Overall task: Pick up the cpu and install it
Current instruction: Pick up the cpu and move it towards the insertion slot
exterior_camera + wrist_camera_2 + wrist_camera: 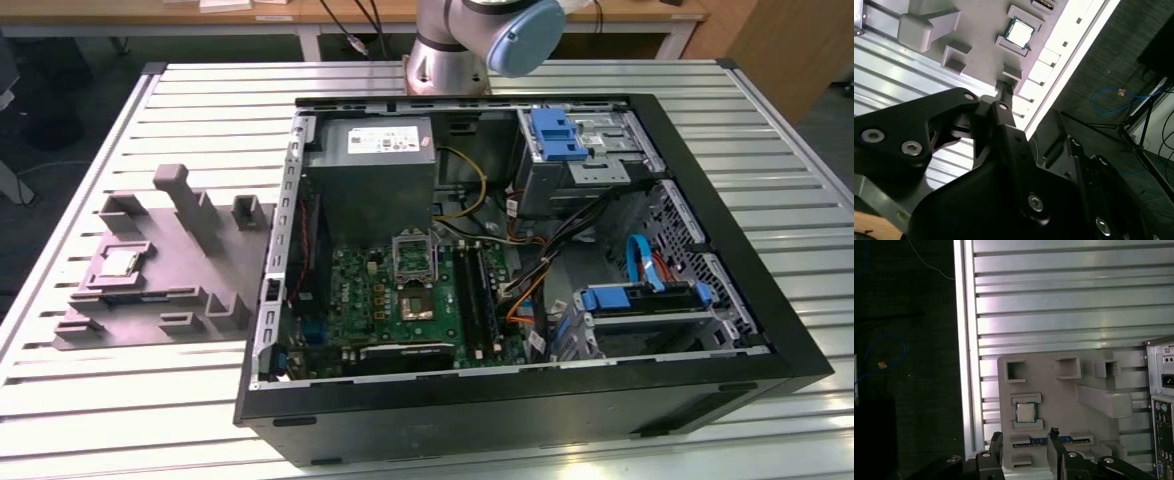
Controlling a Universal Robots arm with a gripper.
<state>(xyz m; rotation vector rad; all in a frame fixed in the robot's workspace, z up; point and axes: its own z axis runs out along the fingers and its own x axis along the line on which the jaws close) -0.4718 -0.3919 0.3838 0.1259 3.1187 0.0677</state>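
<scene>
- The cpu (118,263), a small, thin square chip with a silvery-grey metal top and a pale rim, lies flat with its metal face up.
- It sits in a shallow square seat of a grey moulded holder (180,295); in both wrist views the cpu (1019,33) (1025,413) has low raised walls on two opposite sides.
- The holder rests on the slatted desk (134,400), to the exterior view's left of the open computer case (534,420), and the chip lies well apart from that case.
</scene>
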